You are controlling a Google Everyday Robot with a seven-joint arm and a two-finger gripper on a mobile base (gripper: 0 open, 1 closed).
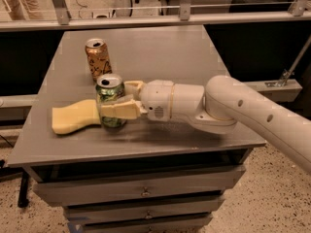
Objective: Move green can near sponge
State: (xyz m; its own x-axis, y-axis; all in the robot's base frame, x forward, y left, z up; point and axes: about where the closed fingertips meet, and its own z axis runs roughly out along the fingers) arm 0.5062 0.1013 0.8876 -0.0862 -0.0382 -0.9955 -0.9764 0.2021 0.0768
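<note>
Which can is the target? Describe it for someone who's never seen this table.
On the grey table, look near the front edge, by the yellow sponge. The green can is there, upright, the gripper opening around it; the orange-gold can behind it is untouched.
</note>
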